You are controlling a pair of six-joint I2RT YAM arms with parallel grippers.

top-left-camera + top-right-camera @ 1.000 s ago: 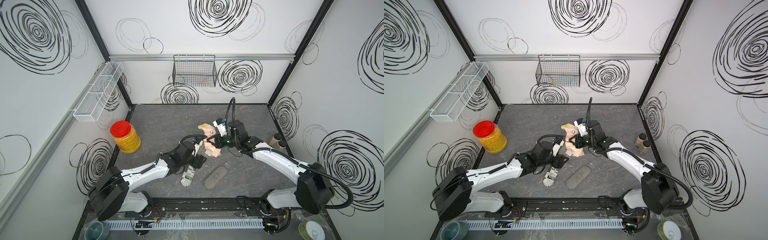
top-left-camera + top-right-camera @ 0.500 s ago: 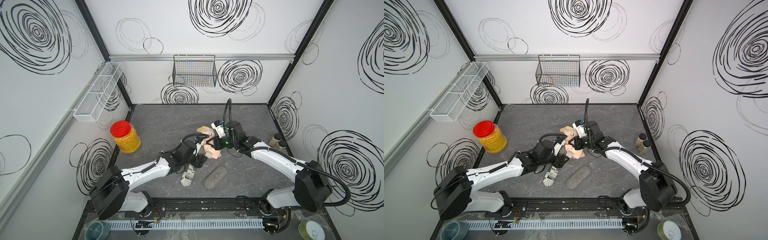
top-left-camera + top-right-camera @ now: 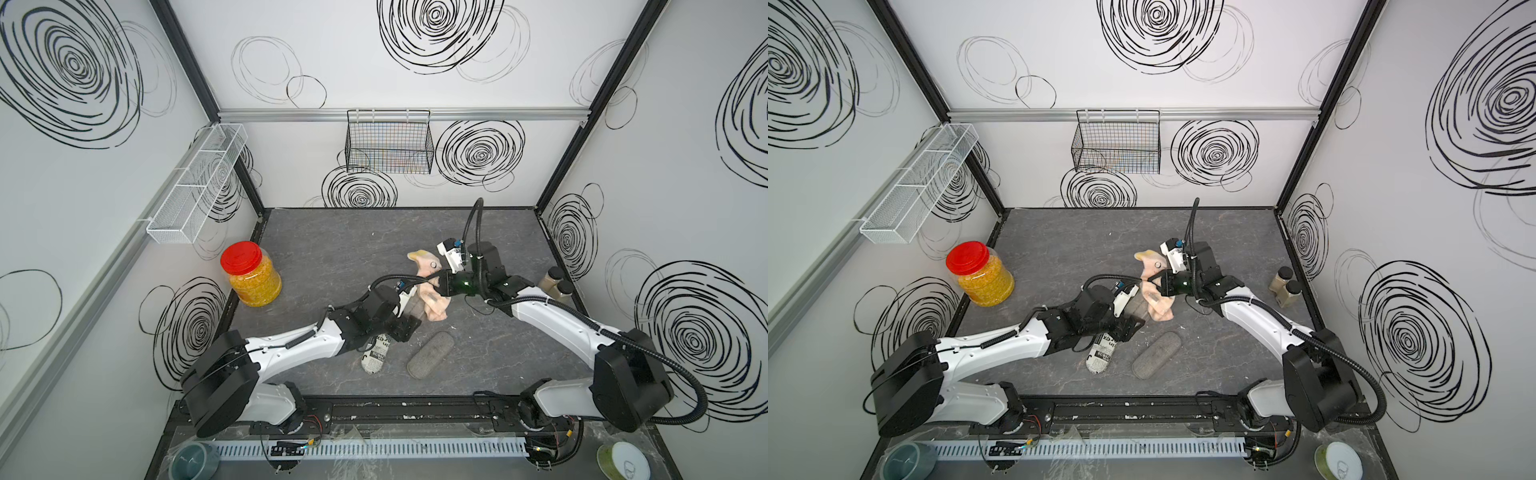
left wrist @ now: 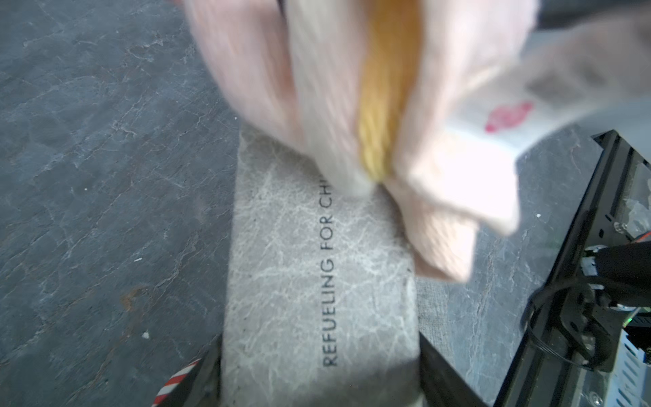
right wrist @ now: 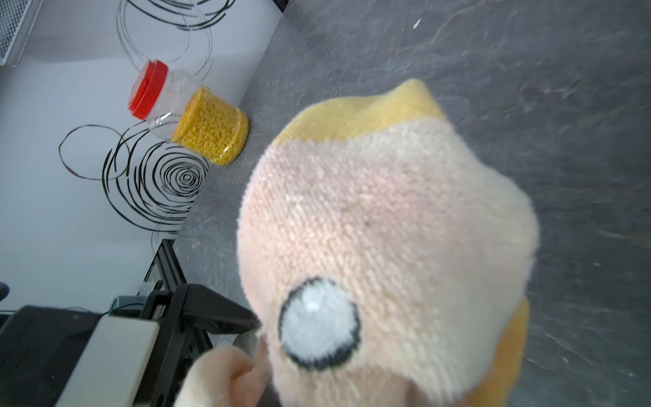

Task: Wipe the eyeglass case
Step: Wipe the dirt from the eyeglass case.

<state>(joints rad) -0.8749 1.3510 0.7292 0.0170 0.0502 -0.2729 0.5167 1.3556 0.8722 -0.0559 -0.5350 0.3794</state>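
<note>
Clamping the eyeglass case (image 4: 317,275) by its two long sides, the left gripper (image 4: 322,366) has its dark jaws part-closed on the near end, over the middle of the table (image 3: 332,249). The case is a flat slab with rounded edges. Its grey skin is crazed with pale veins like worn leather, and dark capitals are printed along its length.

The cloth (image 5: 387,218) lies against the case's far end, touching it. It is plush looped terry, pale pink with yellow patches, and carries a stitched white disc ringed in black. In the left wrist view its folds are blurred; they spill over one edge, and a white label with a red mark shows there.

The right gripper (image 3: 1158,286) is pinched nearly closed on a bunch of that cloth.

The table is dark, matte and slate-like, with fine cracks. Just beside the left arm lie an oval case of grey felt (image 3: 430,360) and a tubular newsprint-patterned case (image 3: 376,358). A clear jar (image 3: 251,276) with a red lid, part-filled with yellow grains, stands at the table's left edge.
</note>
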